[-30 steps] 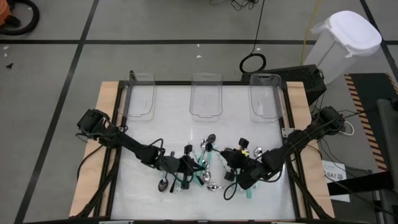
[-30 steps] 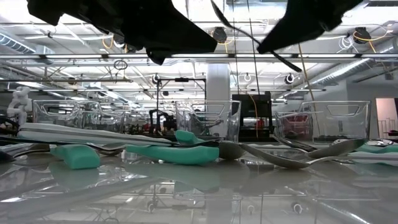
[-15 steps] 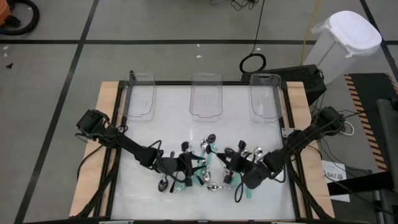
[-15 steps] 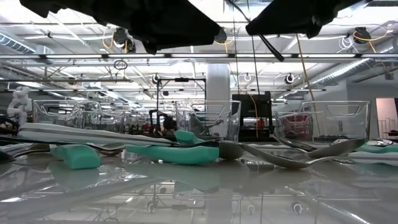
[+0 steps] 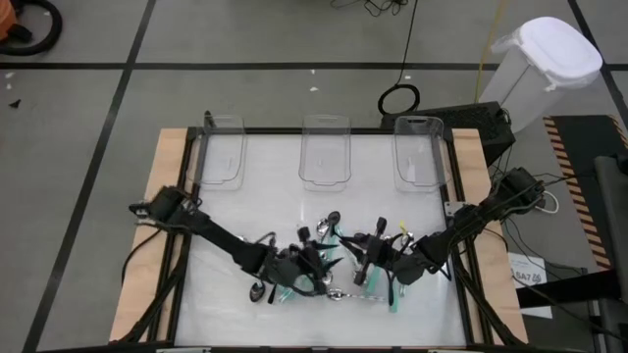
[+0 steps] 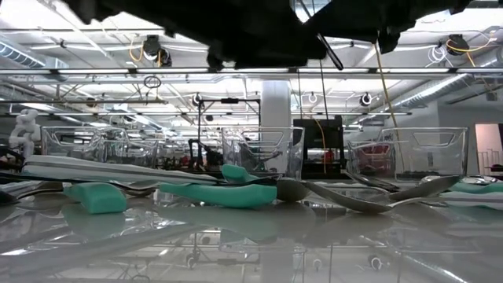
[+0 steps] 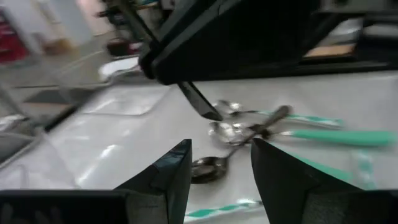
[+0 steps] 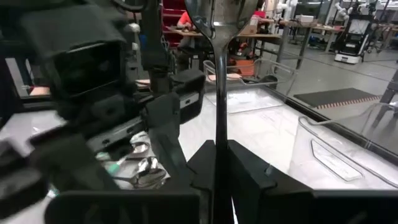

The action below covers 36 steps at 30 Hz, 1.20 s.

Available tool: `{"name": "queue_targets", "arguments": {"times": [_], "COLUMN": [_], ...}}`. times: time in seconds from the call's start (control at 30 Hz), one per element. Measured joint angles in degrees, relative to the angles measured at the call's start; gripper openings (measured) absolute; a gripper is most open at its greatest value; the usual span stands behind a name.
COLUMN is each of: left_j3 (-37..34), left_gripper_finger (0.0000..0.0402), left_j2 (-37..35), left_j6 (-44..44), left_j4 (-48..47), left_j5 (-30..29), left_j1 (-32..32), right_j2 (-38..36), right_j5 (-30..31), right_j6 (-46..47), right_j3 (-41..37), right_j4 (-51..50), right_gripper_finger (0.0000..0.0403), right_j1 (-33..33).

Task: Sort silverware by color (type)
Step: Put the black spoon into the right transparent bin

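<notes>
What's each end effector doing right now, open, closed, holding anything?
Left end effector: open, empty, over the spoon pile.
Right end effector: shut on a dark spoon.

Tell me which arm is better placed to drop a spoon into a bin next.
Right. The right gripper is shut on a dark spoon, while the left gripper is open and empty above the spoon pile.

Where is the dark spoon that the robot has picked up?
The dark spoon is clamped upright in the right gripper, above the spoon pile near the table's front edge, right next to the left gripper.
</notes>
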Motion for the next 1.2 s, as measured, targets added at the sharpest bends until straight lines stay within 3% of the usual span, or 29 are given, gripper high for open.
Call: {"name": "queue_targets", "arguments": {"times": [0.17,0.33,0.5,0.67,0.93,1.07,1.2], "left_j3": [12.0,21.66,25.72,26.58,26.54,26.54,26.48], "left_gripper_finger": [0.0166,0.0166,0.0166,0.0166,0.0166,0.0166,0.0166], "left_j2": [6.55,8.99,8.39,8.19,7.88,5.95,1.17], "left_j6": [-1.32,-11.86,-23.0,-23.13,-21.04,-12.71,-6.13], "left_j4": [-11.76,-29.54,-43.52,-43.48,-42.92,-37.97,-41.87], "left_j5": [-9.27,-14.28,-19.81,-20.08,-18.74,-14.94,-12.46], "left_j1": [-0.1,-0.24,-0.58,-0.94,-1.68,-1.49,-1.4], "right_j2": [0.0,0.0,0.0,-0.49,-7.78,-10.99,-14.88], "right_j5": [-0.02,0.02,0.28,0.81,5.7,9.22,9.32], "right_j6": [-1.22,-2.59,-3.4,-6.75,-12.13,-14.02,-17.36], "right_j3": [0.02,0.02,0.04,0.04,0.08,0.08,0.08], "right_j4": [0.03,-0.01,-0.02,0.91,-1.45,-5.31,-8.06], "right_gripper_finger": [0.0024,0.0025,0.0025,0.0025,0.0023,0.0023,0.0023], "right_j1": [0.0,0.0,0.04,0.88,5.27,6.58,6.63]}}
